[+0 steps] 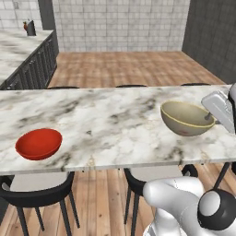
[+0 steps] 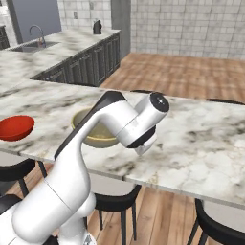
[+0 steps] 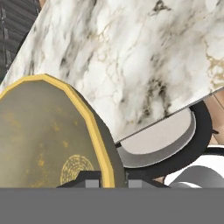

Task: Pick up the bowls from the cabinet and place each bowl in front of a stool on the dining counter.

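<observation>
Clamped on the yellow rim of the tan-olive bowl [image 3: 48, 144], your gripper [image 3: 107, 180] pinches that rim between its two finger tips, one inside the bowl and one outside. The bowl sits near the front edge of the dining counter [image 1: 106, 124], toward its right end in the left base view, with a stool [image 3: 162, 140] just below that edge. It looks tipped rather than flat, and you cannot tell whether its base is touching the marble. If you let go while it is tilted or raised, it could rock, slide toward the overhang and drop onto the stool or floor; a rim pinch this thin could also slip. The red bowl [image 1: 38, 143] already rests near the front edge toward the left end, above another stool [image 1: 37, 189], well apart from yours. Your forearm covers much of the tan-olive bowl in the right base view, so its footing stays unclear.
</observation>
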